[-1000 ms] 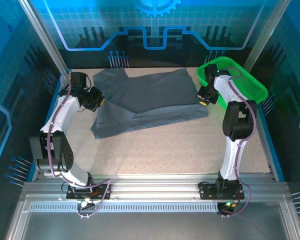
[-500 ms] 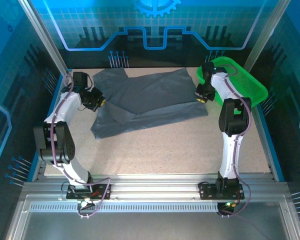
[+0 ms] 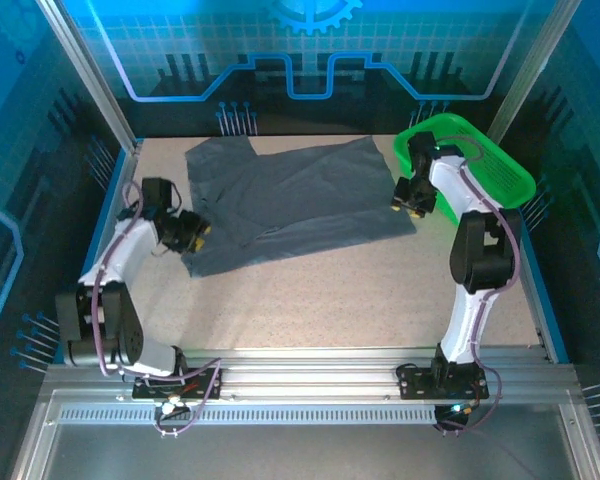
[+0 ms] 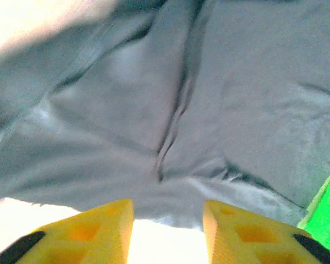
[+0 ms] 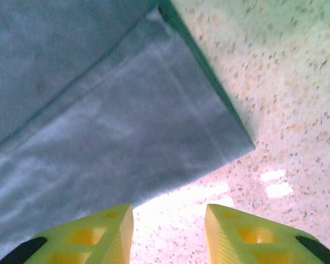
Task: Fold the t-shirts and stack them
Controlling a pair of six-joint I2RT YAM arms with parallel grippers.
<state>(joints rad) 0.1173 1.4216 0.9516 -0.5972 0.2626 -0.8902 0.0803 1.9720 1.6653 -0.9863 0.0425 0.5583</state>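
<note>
Left gripper (image 3: 194,232) is moving well above the near-left edge of the t-shirt (image 3: 300,195). Its jaws are partly apart with nothing between them, and the cloth starts just ahead of its fingertips. Right gripper (image 3: 411,206) is the same, jaws partly apart and empty, with the shirt's near-right corner just ahead of it and the green basket (image 3: 495,170) just to its right. Shirt lies spread flat between the two grippers, wrinkled, with one crease running away from the left one. Speckled beige table (image 3: 330,290) runs under both tools. Blue-lit panel walls (image 3: 40,120) surround the cell, and an aluminium rail (image 3: 310,385) sits behind the tools at the arm bases.
</note>
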